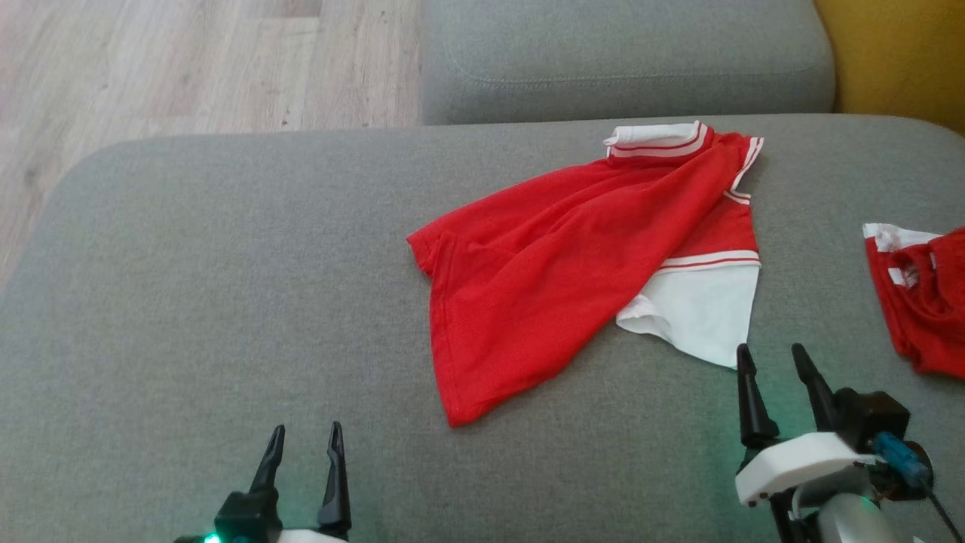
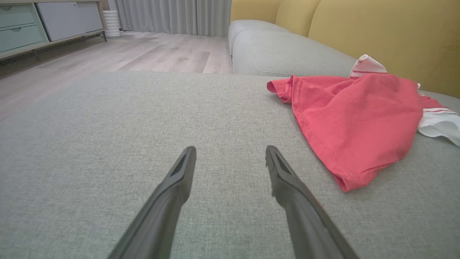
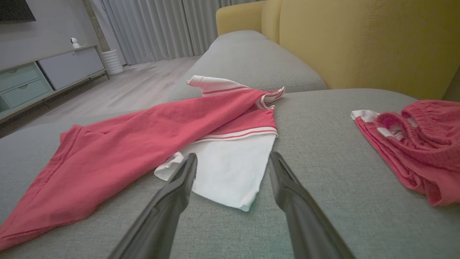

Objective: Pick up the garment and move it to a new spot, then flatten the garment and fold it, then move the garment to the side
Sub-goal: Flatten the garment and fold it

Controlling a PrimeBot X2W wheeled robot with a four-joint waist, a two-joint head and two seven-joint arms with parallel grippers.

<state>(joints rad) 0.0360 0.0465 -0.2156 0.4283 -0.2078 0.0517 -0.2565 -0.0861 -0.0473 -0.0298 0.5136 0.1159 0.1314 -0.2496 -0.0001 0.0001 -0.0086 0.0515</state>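
My right hand (image 1: pixel 770 351) and left hand (image 1: pixel 307 427) are both spread wide and empty above the grey cushion (image 1: pixel 226 302), the rumpled red shirt (image 1: pixel 558 279) lying just beyond my right fingertips (white part nearest), so I judge pickup comes first: reach forward, lower, pinch the cloth.

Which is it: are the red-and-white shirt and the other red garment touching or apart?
Apart. The head view shows bare grey cushion between the shirt and the other red garment; the right wrist view shows the same gap.
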